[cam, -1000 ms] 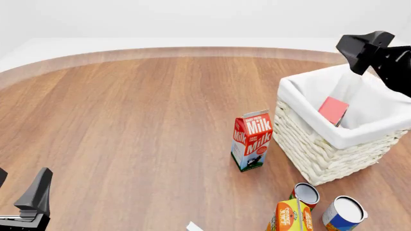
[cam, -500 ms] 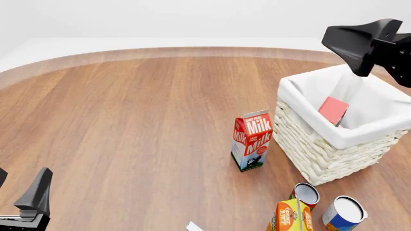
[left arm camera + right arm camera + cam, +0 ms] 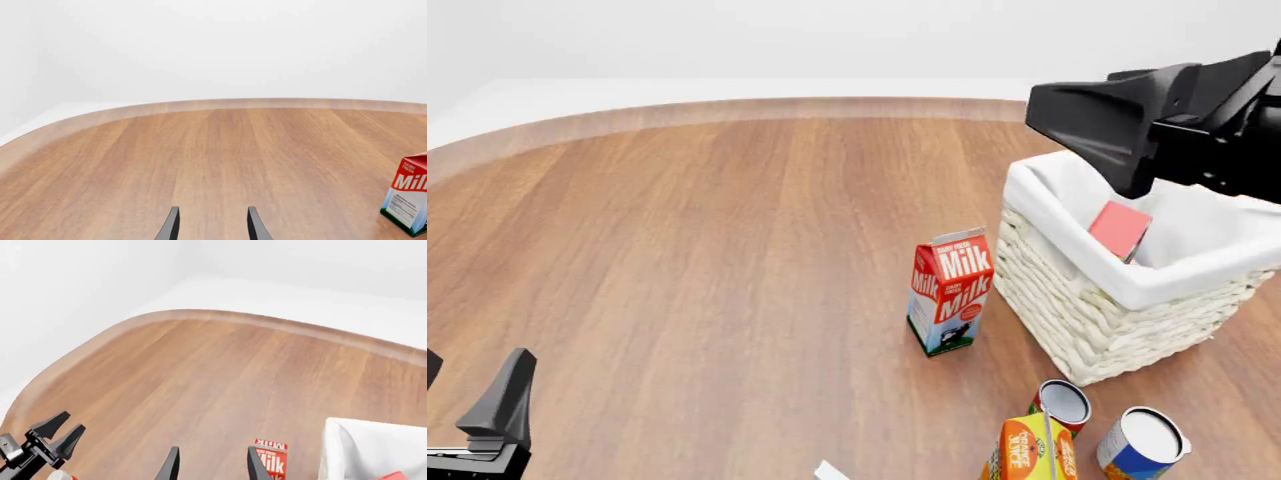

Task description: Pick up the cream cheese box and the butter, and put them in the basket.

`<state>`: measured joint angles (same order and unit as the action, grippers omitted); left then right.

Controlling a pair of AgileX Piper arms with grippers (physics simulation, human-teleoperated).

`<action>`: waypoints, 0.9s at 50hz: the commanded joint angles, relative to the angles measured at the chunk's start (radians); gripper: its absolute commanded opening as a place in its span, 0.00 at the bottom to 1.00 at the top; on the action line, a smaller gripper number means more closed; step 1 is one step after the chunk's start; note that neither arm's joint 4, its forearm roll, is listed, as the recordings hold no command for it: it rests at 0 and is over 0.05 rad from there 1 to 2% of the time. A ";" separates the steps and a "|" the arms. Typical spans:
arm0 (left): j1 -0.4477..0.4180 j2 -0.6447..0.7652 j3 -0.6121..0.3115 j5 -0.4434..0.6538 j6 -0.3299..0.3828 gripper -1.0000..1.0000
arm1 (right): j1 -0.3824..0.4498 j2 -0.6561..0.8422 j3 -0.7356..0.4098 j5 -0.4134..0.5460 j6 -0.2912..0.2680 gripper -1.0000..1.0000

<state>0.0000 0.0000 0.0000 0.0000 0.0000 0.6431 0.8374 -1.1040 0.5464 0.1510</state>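
The red oblong butter carton leans against the cloth lining inside the square white wicker basket, which stands right of the red-and-white milk carton. The black right gripper hangs above the basket, fingers apart and empty. The left gripper, low near the wooden table, is also spread and empty. A white corner at the bottom edge may be the cream cheese box; I cannot tell.

Right gripper is held high at far right, jaws parted, empty. Left gripper is parked low at near left, jaws parted.
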 commanded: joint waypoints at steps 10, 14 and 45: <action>0.000 0.000 0.000 0.000 0.000 1.00 | 0.149 0.075 -0.010 -0.011 -0.037 1.00; 0.000 0.000 0.000 0.000 0.000 1.00 | 0.172 0.090 -0.014 -0.008 -0.041 1.00; 0.000 0.000 0.000 0.000 0.000 1.00 | 0.296 0.210 0.076 -0.087 -0.011 1.00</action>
<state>0.0000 0.0000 0.0000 0.0000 0.0000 0.9074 1.0137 -1.0707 0.4897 0.1241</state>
